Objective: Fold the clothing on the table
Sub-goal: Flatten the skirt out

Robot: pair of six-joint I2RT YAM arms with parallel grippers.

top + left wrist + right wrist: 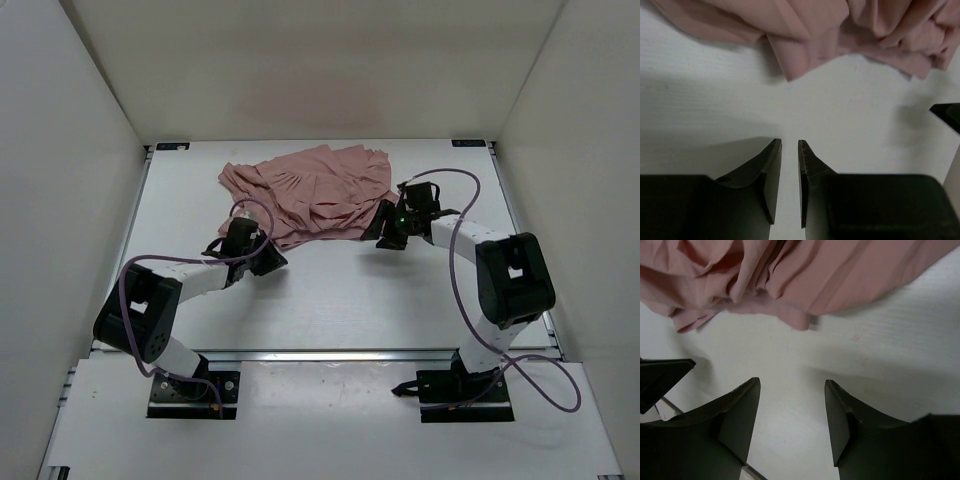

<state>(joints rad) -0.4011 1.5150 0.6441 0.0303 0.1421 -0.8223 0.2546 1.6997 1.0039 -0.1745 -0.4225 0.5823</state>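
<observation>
The dusty-pink clothing lies crumpled and pleated on the far half of the white table. My left gripper sits low on the table just short of the cloth's near left edge. In the left wrist view its fingers stand a narrow gap apart with only bare table between them, and the clothing is ahead of the tips. My right gripper is at the cloth's near right edge. The right wrist view shows it open wider and empty, with the clothing just beyond.
White walls close in the table on the left, back and right. Metal rails run along the table's edges. Purple cables loop over both arms. A dark fingertip of the other gripper shows at the edge of each wrist view.
</observation>
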